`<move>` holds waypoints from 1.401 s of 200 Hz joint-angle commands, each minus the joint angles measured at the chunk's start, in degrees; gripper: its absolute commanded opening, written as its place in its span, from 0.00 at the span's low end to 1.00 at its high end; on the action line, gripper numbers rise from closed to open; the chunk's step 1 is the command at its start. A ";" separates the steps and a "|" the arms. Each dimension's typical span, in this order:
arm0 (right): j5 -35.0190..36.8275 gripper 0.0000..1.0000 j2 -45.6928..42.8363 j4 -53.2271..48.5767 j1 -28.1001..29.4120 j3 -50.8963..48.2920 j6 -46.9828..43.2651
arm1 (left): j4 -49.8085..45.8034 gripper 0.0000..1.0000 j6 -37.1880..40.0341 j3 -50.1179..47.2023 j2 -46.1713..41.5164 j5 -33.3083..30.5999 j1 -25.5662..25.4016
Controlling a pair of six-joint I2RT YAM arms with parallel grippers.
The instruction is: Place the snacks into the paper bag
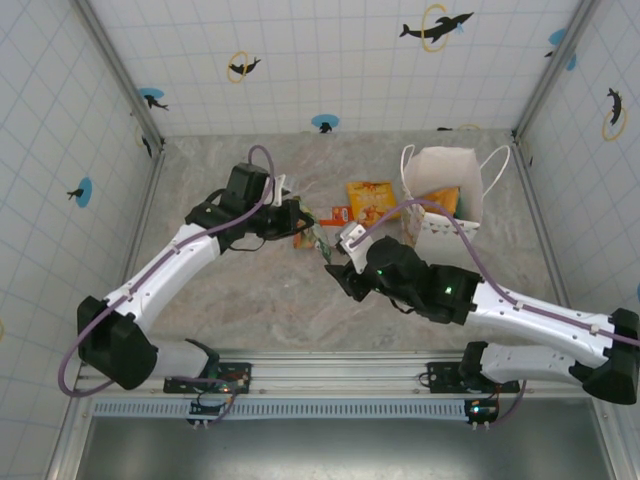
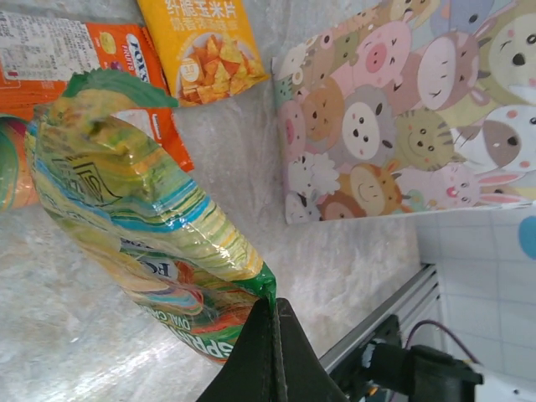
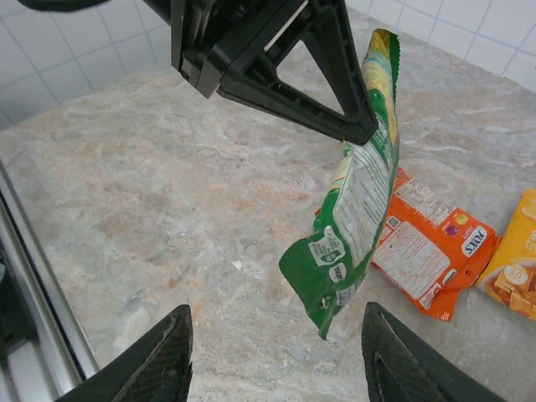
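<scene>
**While the left gripper (image 3: 360, 130) dangled a green snack packet (image 3: 356, 209), the right gripper (image 3: 276, 356) was empty**

So from my seat, the left one was clamped tight on that packet's top edge and it hung down, apparently clear of the marble table (image 3: 167, 209). The right one sat just beside it, fingers spread wide around nothing. An orange packet (image 3: 423, 247) and a yellow corn chip packet (image 1: 372, 200) lay flat near the paper bag (image 1: 445, 190), which stood upright at far right.
</scene>
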 commanded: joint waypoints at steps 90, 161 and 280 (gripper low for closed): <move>6.90 0.56 8.34 19.59 -0.34 -5.52 -5.39 | 8.66 0.00 -7.29 -2.19 -3.31 5.27 -0.17; 13.74 0.44 13.13 31.69 -1.31 -8.72 -5.42 | 10.00 0.00 -7.70 -2.41 -3.45 6.38 -0.23; 14.16 0.00 7.57 32.37 -1.29 -11.13 -7.93 | 7.81 0.31 -7.40 -4.74 -5.29 0.57 -0.24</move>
